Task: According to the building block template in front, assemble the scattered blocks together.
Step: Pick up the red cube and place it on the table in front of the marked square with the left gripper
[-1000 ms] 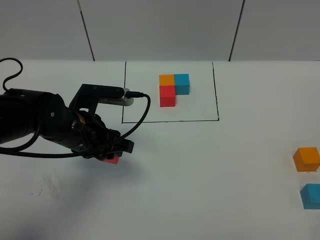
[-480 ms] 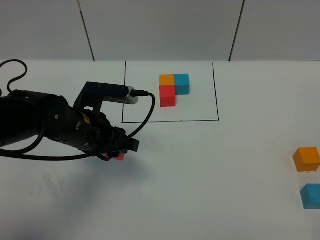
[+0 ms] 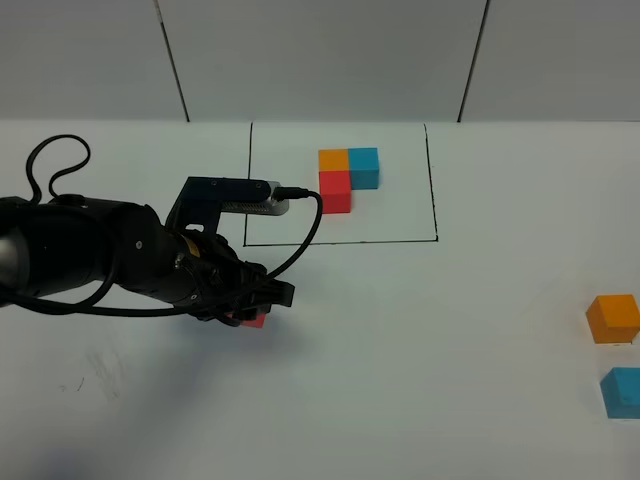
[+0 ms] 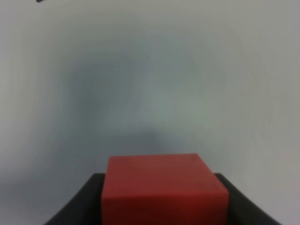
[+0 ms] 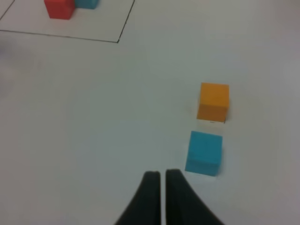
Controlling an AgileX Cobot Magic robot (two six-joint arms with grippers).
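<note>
The block template [image 3: 345, 176], an orange, cyan-blue and red trio, sits inside a black-line rectangle at the back; part of it shows in the right wrist view [image 5: 60, 8]. My left gripper [image 3: 250, 312] is shut on the loose red cube [image 3: 254, 320], which shows at the bottom of the left wrist view [image 4: 161, 192], held low over the table in front of the rectangle's left corner. The loose orange cube [image 3: 612, 317] and cyan-blue cube [image 3: 622, 391] rest at the far right. In the right wrist view the orange cube [image 5: 213, 101] and cyan-blue cube [image 5: 204, 152] lie just beyond my shut, empty right gripper [image 5: 161, 180].
The black rectangle line [image 3: 340, 242] marks the template area on the white table [image 3: 420, 350]. A black cable [image 3: 300, 232] loops from the left arm over the rectangle's left edge. Faint scuff marks [image 3: 95, 370] lie at the front left.
My left gripper has carried the red cube to the right, from the left of the rectangle's corner to just in front of it. The orange and cyan-blue cubes have not moved.
</note>
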